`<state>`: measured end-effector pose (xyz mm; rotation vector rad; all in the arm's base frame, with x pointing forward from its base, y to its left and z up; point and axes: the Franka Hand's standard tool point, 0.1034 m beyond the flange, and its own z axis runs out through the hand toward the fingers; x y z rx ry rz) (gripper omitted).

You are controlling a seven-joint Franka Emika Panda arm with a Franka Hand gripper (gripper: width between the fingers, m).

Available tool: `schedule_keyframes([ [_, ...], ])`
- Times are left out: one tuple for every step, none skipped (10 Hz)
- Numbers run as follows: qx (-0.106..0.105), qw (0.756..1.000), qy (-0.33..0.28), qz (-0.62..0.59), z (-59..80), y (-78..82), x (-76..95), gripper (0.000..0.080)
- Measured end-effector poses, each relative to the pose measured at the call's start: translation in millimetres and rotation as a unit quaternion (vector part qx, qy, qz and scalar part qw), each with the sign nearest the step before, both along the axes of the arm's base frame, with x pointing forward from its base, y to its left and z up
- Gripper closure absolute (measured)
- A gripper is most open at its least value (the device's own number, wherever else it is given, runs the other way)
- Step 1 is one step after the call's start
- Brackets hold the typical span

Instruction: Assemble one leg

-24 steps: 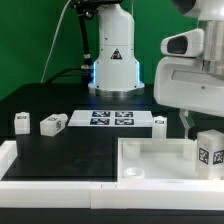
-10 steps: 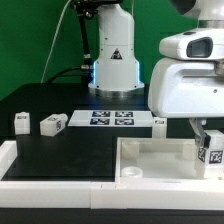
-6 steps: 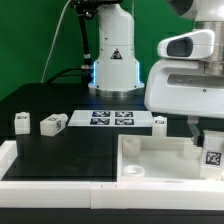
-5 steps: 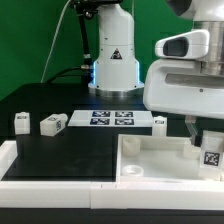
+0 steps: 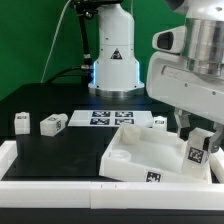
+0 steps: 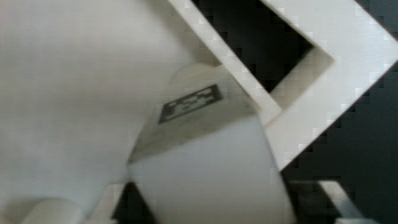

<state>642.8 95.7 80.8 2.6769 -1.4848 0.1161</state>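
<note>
My gripper (image 5: 198,140) is shut on a leg (image 5: 197,153), a stubby white block with a black-and-white tag. It holds the leg tilted, with its lower end in the right corner of the white tray-like tabletop (image 5: 135,160). The tabletop lies skewed on the black table. In the wrist view the leg (image 6: 199,130) runs from between my gripper (image 6: 205,208) down onto the tabletop's white floor (image 6: 71,90), beside its rim (image 6: 294,90). Three more legs stand on the table: two at the exterior view's left (image 5: 20,122) (image 5: 52,123) and one behind the tabletop (image 5: 160,122).
The marker board (image 5: 110,119) lies flat in the middle back. The arm's base (image 5: 113,60) stands behind it. A white ledge (image 5: 50,170) runs along the table's front and left edges. My arm's white body fills the upper right of the exterior view.
The gripper and leg have tipped and pushed sideways into the tabletop's corner. The tabletop has swung round and slid toward the exterior view's left. The other legs have not moved.
</note>
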Motion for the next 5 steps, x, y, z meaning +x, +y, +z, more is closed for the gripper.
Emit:
schedule_keyframes([
  [-0.001, 1.0, -0.003, -0.021, -0.1, -1.3, 0.2, 0.0424],
  [-0.001, 1.0, -0.002, -0.015, -0.2, -1.0, 0.3, 0.0424],
  [-0.001, 1.0, -0.002, -0.015, -0.2, -1.0, 0.3, 0.0277],
  [-0.001, 1.0, -0.002, -0.015, -0.3, -1.0, 0.3, 0.0178],
  [-0.001, 1.0, -0.002, -0.015, -0.3, -1.0, 0.3, 0.0178],
])
